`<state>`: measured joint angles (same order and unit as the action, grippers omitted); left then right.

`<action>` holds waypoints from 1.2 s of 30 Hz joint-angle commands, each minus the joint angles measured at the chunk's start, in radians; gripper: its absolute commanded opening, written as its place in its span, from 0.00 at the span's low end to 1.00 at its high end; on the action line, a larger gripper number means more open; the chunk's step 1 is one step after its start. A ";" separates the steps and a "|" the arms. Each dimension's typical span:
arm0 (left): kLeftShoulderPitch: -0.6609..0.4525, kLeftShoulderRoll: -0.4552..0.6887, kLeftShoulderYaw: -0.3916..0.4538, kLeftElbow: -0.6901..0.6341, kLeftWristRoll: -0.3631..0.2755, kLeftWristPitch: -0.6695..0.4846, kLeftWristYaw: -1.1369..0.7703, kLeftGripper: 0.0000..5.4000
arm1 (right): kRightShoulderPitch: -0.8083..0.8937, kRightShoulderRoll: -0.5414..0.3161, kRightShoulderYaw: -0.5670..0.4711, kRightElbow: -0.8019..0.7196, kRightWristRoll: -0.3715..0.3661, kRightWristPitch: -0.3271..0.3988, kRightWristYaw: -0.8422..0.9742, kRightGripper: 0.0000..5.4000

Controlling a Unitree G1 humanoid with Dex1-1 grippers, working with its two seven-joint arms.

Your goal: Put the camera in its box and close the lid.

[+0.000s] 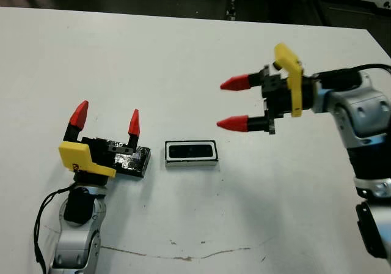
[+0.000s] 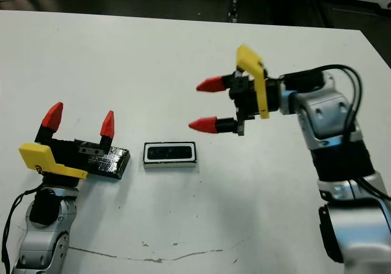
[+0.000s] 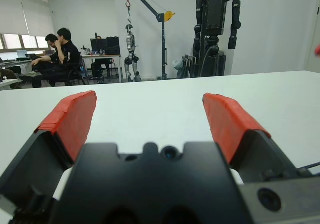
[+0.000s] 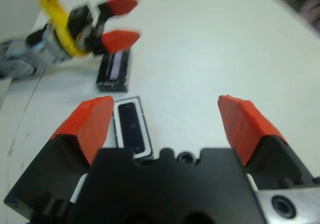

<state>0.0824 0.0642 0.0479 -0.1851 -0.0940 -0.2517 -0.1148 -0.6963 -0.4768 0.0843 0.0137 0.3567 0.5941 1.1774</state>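
Camera (image 1: 190, 151) in box (image 1: 191, 161), lid (image 1: 131, 162) beside.

Our left gripper (image 1: 105, 122) low at near left, red fingers spread, pointing to the far side | our right gripper (image 1: 234, 103) raised at right, fingers parted, pointing left | right forearm bent in from the right edge | left wrist seems tilted, view partial

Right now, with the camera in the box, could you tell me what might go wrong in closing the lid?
The left gripper, open, sits over the lid without holding it; a loose pick could skid it into the box. The right gripper hangs open above the table, so nothing steadies the box or camera.
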 commanded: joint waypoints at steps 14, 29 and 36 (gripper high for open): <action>0.006 0.002 -0.001 0.010 0.002 -0.001 -0.004 1.00 | 0.623 0.185 -0.264 -0.360 0.014 -0.258 -0.575 0.71; -0.036 0.121 0.052 -0.064 -0.052 0.075 -0.095 1.00 | 0.885 0.357 -0.242 -0.397 -0.036 -0.480 -0.818 0.26; -0.136 0.445 0.110 -0.093 -0.220 0.262 -0.440 1.00 | 0.880 0.360 -0.223 -0.394 -0.024 -0.476 -0.838 0.04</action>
<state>-0.0237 0.4292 0.1445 -0.2749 -0.2843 -0.0337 -0.4761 0.1761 -0.1147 -0.1370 -0.3843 0.3336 0.1213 0.3508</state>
